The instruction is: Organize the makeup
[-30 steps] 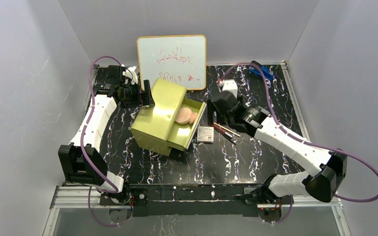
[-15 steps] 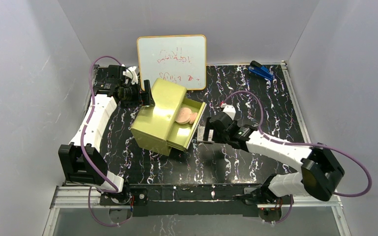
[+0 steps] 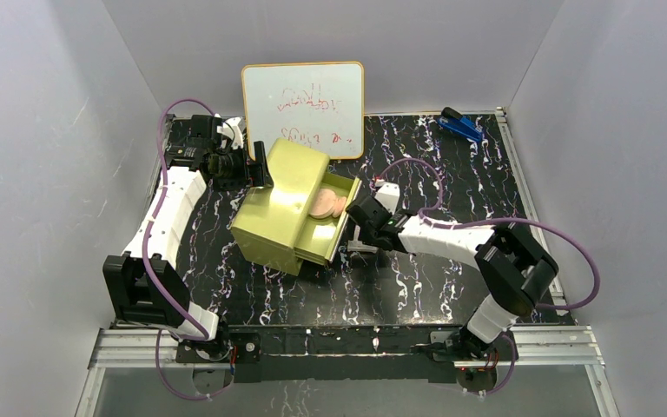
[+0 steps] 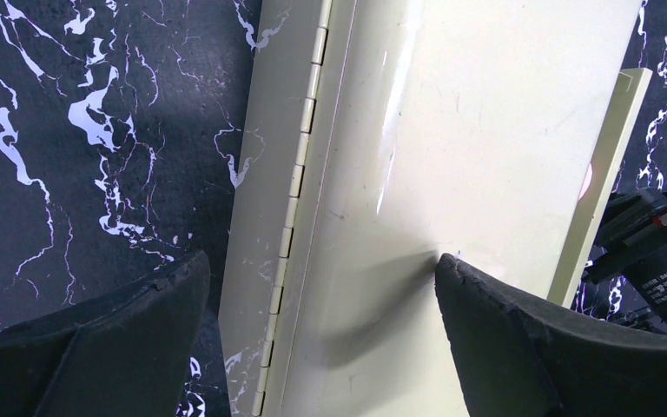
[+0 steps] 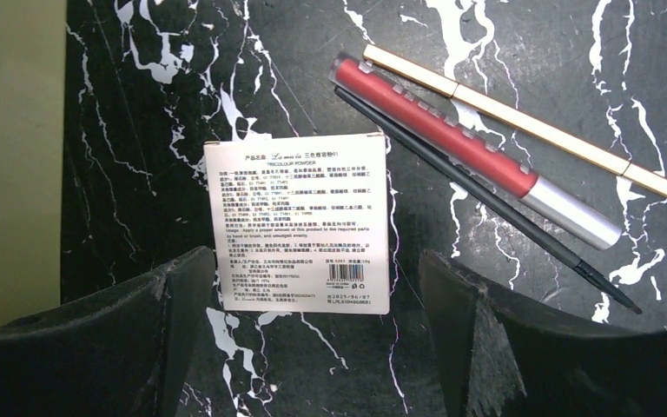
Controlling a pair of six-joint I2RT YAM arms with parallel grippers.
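An olive-yellow box (image 3: 282, 208) stands mid-table with its drawer pulled out to the right. Two pinkish-tan discs (image 3: 326, 205) lie in the drawer. My right gripper (image 3: 356, 226) is open and low beside the drawer front. In the right wrist view it (image 5: 313, 330) straddles the near edge of the whitish printed packet (image 5: 300, 221), which lies flat on the table. The dark-red stick (image 5: 452, 143) lies just right of the packet. My left gripper (image 4: 321, 287) is open over the box's hinged back (image 4: 452, 156), one fingertip (image 4: 478, 295) on the lid.
A thin cream stick (image 5: 538, 130) and a thin black pencil (image 5: 486, 204) lie alongside the red stick. A whiteboard (image 3: 304, 109) leans at the back. A blue stapler-like object (image 3: 462, 127) sits at the back right corner. The box wall (image 5: 13, 156) is close to the packet's left.
My right arm has swung left and lowered, from above the sticks to over the packet by the drawer. The left arm and box have not moved.
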